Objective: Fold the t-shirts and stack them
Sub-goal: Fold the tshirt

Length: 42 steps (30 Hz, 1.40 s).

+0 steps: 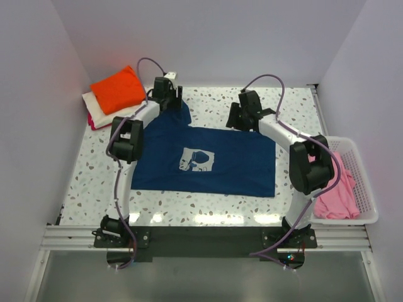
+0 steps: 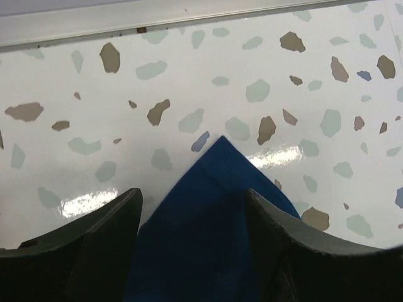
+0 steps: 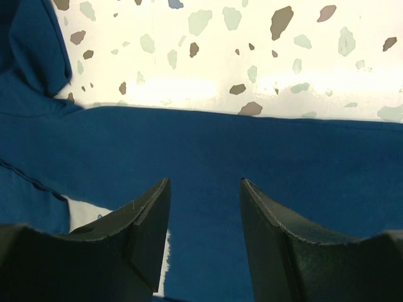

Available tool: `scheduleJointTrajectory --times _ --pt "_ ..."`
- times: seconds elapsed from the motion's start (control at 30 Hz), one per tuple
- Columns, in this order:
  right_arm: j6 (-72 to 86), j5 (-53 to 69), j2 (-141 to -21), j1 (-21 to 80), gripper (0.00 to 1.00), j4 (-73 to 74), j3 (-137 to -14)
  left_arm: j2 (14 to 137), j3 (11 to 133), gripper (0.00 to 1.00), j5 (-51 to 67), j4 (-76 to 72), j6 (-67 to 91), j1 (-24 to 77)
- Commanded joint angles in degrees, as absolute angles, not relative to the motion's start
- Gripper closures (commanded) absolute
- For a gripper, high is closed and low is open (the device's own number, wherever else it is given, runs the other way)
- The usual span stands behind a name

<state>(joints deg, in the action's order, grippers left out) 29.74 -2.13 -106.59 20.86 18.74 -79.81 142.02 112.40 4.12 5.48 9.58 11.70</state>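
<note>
Left gripper (image 2: 192,211) is spread wide, with a pointed tip of the navy tee (image 2: 214,226) lying flat on the table (image 2: 189,75) between its fingers. I don't think it's pinched. Right gripper (image 3: 204,195) is about half open, over the navy cloth just inside its far edge, and holds nothing.

Going front to back in the overhead view:

- **Pink tee:** the pink tee (image 1: 334,198) is bunched up in the white basket (image 1: 371,211) on the right.
- **Navy tee:** it's spread over the middle of the table with the pale print (image 1: 196,159) facing up. Its near hem is fairly straight, and one sleeve sticks out at the far left, under the left arm's fingers.
- **Stack:** in the far left corner, the orange tee (image 1: 118,88) sits folded on top of a cream one (image 1: 96,107). A sliver of magenta (image 1: 96,126) peeks out at the bottom.

On handling, this is thin cotton, so I'd expect it to be light and totally floppy. It'll sag from wherever you pinch it, and the rest will drag along that glossy tabletop. I'd take hold at the edges:

- **Left:** pinch the sleeve tip.
- **Right:** pinch the far hem right at the edge, jaws low enough to catch both layers.

If only the top layer gets caught, the fold will likely come out lopsided. Nothing here is fragile, so a firm grip is fine.
</note>
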Motion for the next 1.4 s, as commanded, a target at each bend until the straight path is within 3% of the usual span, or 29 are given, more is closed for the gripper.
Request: scheduleJointTrajectory --times 0.0,0.3,0.63,0.7,0.83,1.0,1.37 --pt "28.7 -1.4 -106.6 20.7 0.49 15.7 -81.4 145.6 120.8 0.29 1.1 9.9 5.1 12.3" --pt "27.9 -2.1 -105.6 20.7 0.49 16.2 -80.3 149.9 125.5 0.32 -1.8 13.4 4.4 13.8" --pt "27.7 -2.0 -105.6 20.6 0.5 16.7 -80.3 149.2 123.8 0.64 -0.4 12.6 3.8 14.8" --pt "27.7 -2.1 -105.7 20.6 0.5 16.8 -80.6 147.8 122.0 0.66 -0.3 10.4 4.3 14.8" --pt "27.3 -2.3 -105.8 20.6 0.5 17.2 -80.9 144.9 118.9 0.84 -1.9 6.0 5.4 14.7" --pt "26.8 -4.1 -105.4 20.5 0.5 18.0 -81.1 142.7 119.4 0.99 -3.1 3.3 6.5 14.2" --pt "25.3 -9.4 -106.2 19.7 0.5 20.9 -82.3 134.0 111.6 1.0 -4.0 -5.5 11.2 9.6"
